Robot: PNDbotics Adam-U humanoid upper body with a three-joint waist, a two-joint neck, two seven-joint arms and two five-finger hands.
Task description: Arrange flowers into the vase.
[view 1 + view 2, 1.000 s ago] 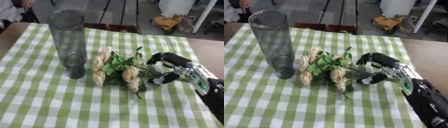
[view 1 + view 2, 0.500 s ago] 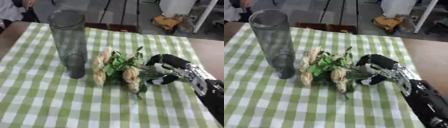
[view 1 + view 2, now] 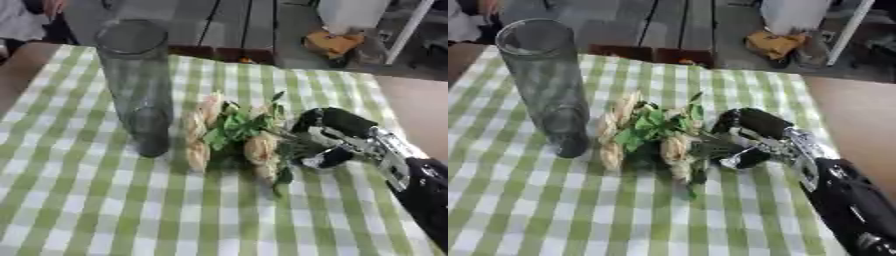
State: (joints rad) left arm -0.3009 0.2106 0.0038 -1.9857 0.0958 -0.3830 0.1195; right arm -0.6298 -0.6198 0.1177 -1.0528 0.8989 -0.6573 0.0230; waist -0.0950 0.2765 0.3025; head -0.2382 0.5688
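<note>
On the right side of the counter (image 3: 79,210), the right hand (image 3: 337,135) comes in from the lower right, its fingers curled over the stem end of the flowers (image 3: 234,136) and its thumb tucked below, so it looks closed around the stems, though the exact contact is hard to make out among the leaves. The left hand shows in neither view.

Outward from that hold, the flowers lie flat on the green-and-white checked cloth (image 3: 553,215), pale cream blooms pointing left and down, green leaves bunched in the middle. Just beside the blooms, to the left, stands the vase (image 3: 138,85), a tall clear glass cylinder, upright and holding no flowers yet.

Judging by looks, the bunch should be light and soft: the blooms would crush or shed if squeezed, and the leaves give little purchase. The stems are the place to hold, low and gathered together. The vase is tall and narrow, so it could tip if nudged.
</note>
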